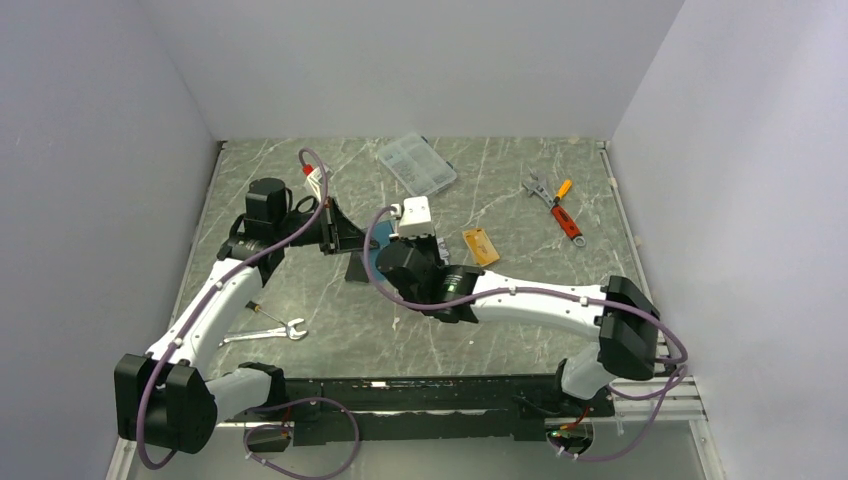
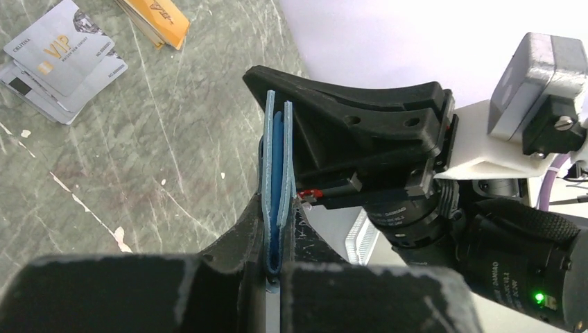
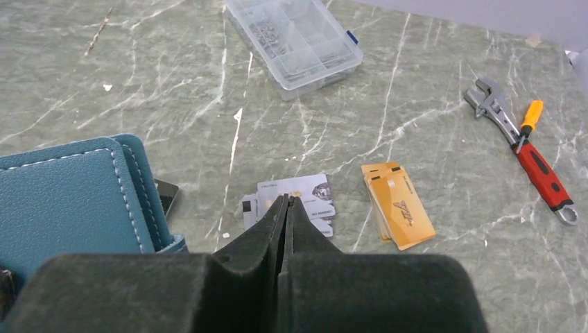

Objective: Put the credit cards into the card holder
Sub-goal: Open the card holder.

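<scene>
the left gripper [image 2: 281,239] is clamping the small teal-blue folding card holder [image 2: 276,173] by its lower edge. it is holding it on edge beside the right gripper [image 3: 286,208], with the light-blue leaves gaping slightly. the right gripper is hovering clenched and empty over the silver-grey printed plastic cards [image 3: 312,194], but opening the raised holder looks to be the step in hand. next, i judge, its fingers are needing to part and take hold of the raised holder. counting: one holder and two card piles, with at least three silver-grey cards and at least two orange-gold plastic cards [image 3: 399,211]; overlaps are hiding any others.
</scene>
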